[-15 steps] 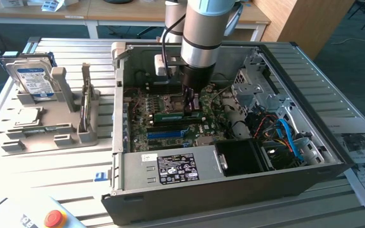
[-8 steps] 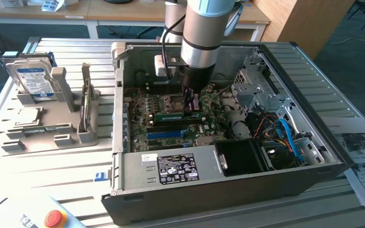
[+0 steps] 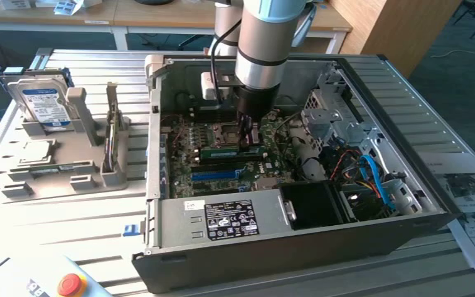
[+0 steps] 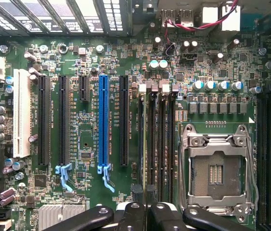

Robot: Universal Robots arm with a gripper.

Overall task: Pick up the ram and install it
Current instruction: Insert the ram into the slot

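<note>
Exterior view: the arm reaches down into the open computer case. The tool is clenched, as I judge it, on the ram, a green stick standing on its edge over the memory slots at frame centre, probably so that it meets a slot squarely. The hard drive and processor chip sit in holders on the bench, at the exterior view's left. The wrist view adds what the arm hides: the ram's thin edge in line with a slot, between the blue expansion slot and the empty processor socket. Whether it is seated, I cannot tell.
</note>
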